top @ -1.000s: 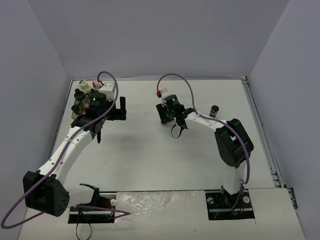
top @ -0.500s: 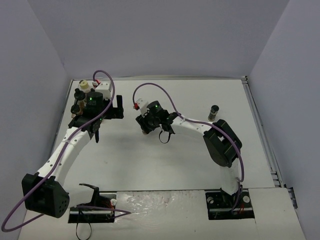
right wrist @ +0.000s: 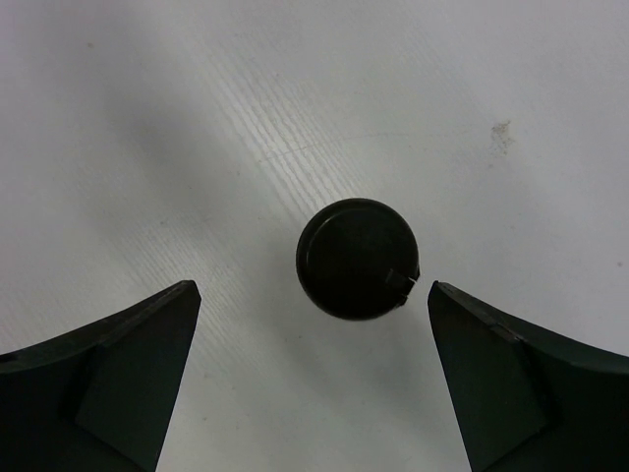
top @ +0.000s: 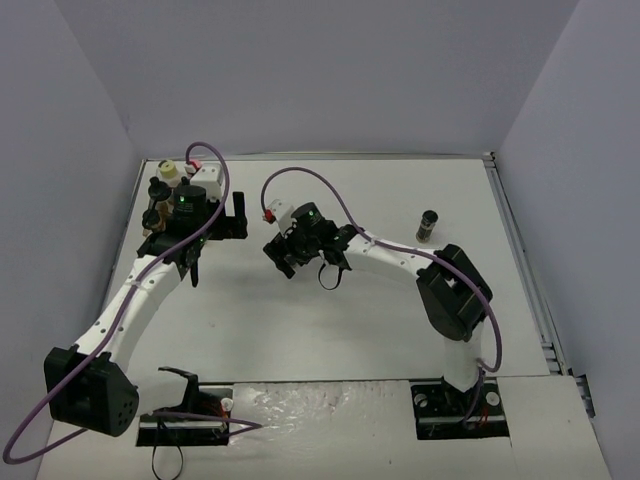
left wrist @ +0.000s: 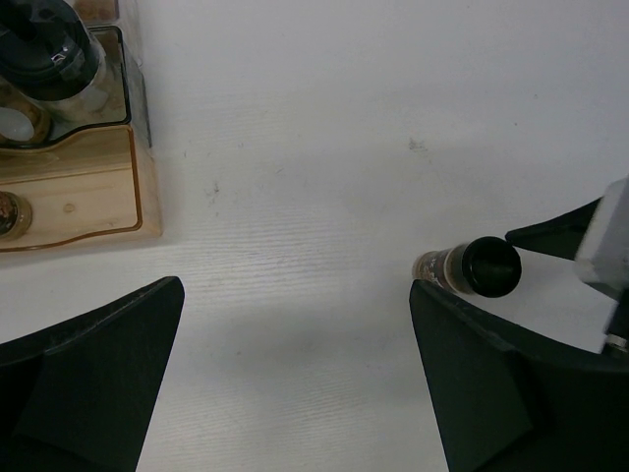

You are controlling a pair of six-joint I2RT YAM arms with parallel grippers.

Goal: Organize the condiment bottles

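**Top view.** A rack [top: 150, 230] loaded with jars [top: 168, 172] occupies the far left corner of the desk [top: 360, 330]. A lone jar [top: 428, 224] with a black cap stands well apart, nearer the right edge. The right claw [top: 285, 259] hangs left of the desk's centre.

**Left wrist view.** The left claw [left wrist: 297, 287] is spread wide and holds nothing. The rack lies at upper left. A middle jar [left wrist: 482, 267], black-capped, stands beside its right finger.

**Right wrist view.** The right claw is wide open. Its fingers flank the middle jar's cap with a gap on each side.
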